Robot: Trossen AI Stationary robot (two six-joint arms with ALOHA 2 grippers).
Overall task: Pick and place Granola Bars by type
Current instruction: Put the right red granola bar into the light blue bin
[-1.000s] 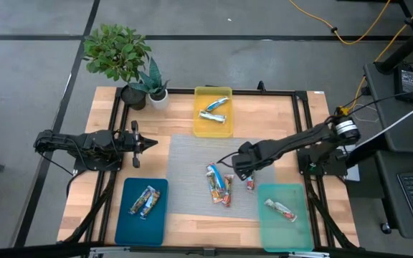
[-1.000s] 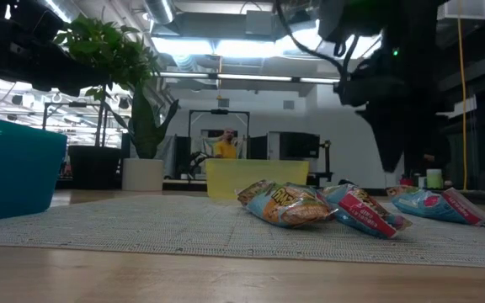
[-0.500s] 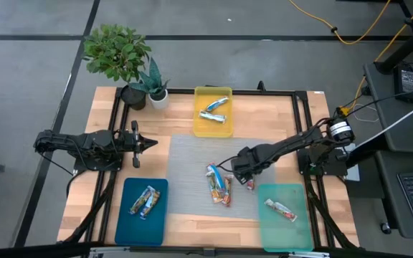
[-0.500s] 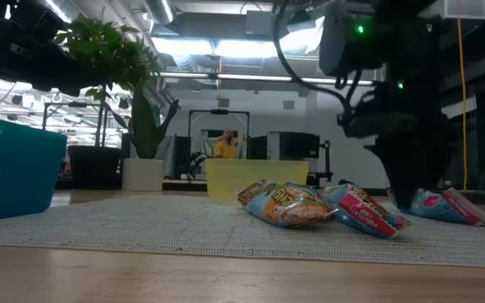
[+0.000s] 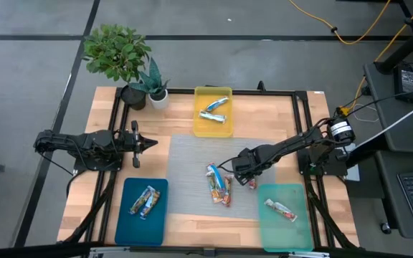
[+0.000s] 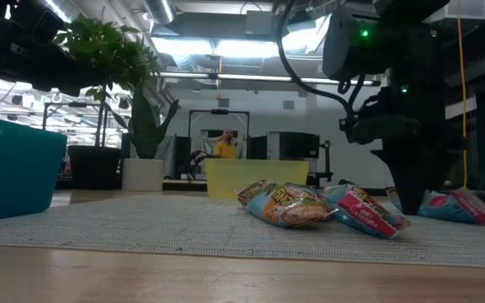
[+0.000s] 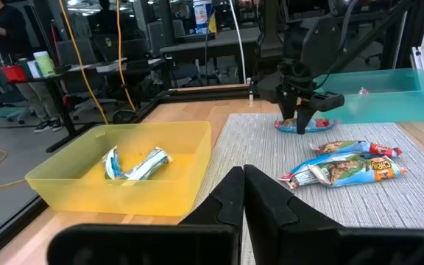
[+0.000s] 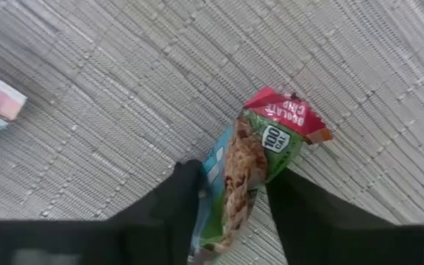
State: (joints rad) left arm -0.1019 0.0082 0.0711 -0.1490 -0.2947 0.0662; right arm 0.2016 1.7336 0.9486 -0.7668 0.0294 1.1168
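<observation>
- Right gripper [image 5: 248, 175] was lowered onto the grey mat [image 5: 192, 154], its fingers [image 8: 169, 210] spread to either side of a red-ended granola bar [image 8: 252, 169]; the bar lay flat between them and was not yet clamped.
- A poor hold was judged the main risk: the shiny wrapper could slide out if the fingers closed on its edge rather than across its body.
- The bar lay just beside the teal tray [image 5: 298, 228], where one red-and-white bar [image 5: 280, 209] was already kept, so a dropped bar could catch on the tray's rim.
- Three more bars [image 5: 219, 186] were clustered nearby on the mat and could be nudged by a sideways drift.
- Left gripper [image 5: 143, 144] was parked well apart with its fingers pressed together on nothing; the yellow tray [image 5: 201, 97] and blue tray [image 5: 156, 218] held the other types.
</observation>
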